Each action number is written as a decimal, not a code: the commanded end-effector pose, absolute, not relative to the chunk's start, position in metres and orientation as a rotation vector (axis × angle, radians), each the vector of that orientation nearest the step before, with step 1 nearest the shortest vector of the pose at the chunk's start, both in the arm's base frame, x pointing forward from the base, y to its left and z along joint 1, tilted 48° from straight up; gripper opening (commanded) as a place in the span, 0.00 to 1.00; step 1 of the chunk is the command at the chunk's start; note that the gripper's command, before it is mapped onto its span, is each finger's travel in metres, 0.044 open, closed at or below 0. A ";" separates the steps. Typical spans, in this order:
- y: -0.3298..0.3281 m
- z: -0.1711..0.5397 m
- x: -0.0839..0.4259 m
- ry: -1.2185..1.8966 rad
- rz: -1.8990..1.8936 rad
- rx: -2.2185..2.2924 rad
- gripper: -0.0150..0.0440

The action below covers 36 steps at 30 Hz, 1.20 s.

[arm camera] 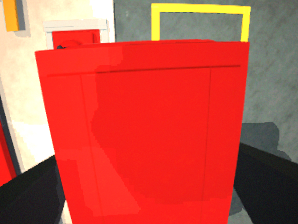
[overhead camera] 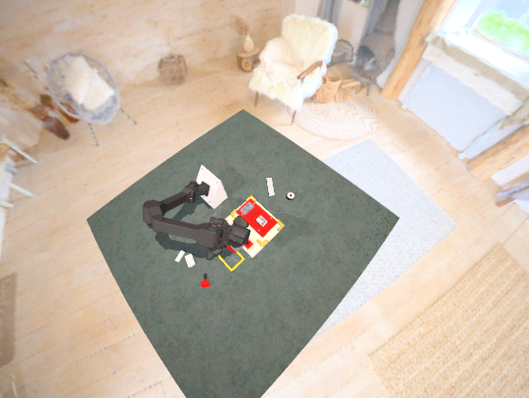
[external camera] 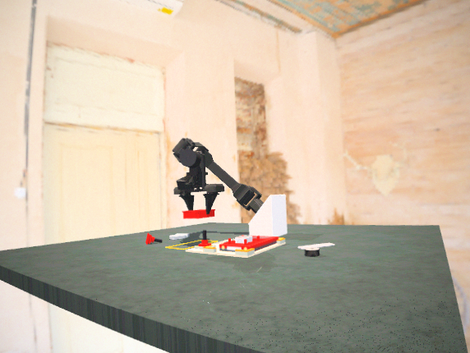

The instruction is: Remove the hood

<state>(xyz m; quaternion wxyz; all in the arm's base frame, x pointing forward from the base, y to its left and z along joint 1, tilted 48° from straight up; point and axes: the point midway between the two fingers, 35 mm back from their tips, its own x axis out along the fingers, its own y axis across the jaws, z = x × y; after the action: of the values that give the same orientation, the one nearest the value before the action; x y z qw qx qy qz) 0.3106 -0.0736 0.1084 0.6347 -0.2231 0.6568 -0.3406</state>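
Observation:
My gripper (external camera: 200,211) (arm camera: 148,155) is shut on the hood, with one finger at each side. The hood (external camera: 197,214) (arm camera: 150,130) is a flat red box, held level well above the table. In the top view the arm hides most of it. The marked area, a yellow outline (overhead camera: 238,265) (arm camera: 200,8), lies on the table beside the car's board; the hood covers part of it in the wrist view. The toy car (overhead camera: 268,228) (external camera: 263,243), a red body with a light grey block, sits on the cream board.
A small red piece with a black stem (external camera: 205,243) stands on the board near the marked area. Another red piece (overhead camera: 204,283) (external camera: 150,238) lies beyond it. White blocks (overhead camera: 190,260) (external camera: 179,236), a white strip (overhead camera: 270,186), a wheel (overhead camera: 290,195) and a white stand (external camera: 269,217) are around.

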 end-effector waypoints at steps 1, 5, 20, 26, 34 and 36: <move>-0.083 0.119 0.303 1.503 -0.782 -0.518 0.25; -0.092 0.129 0.295 1.503 -0.786 -0.520 0.25; -0.107 0.143 0.281 1.503 -0.794 -0.524 0.25; -0.110 0.140 0.281 1.503 -0.793 -0.523 0.25; -0.114 0.136 0.281 1.504 -0.792 -0.523 0.25; -0.115 0.135 0.281 1.504 -0.792 -0.523 0.25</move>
<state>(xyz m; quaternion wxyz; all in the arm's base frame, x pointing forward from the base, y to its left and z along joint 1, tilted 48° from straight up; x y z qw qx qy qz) 0.2814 -0.1131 0.1363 0.6308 -0.2264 0.6570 -0.3453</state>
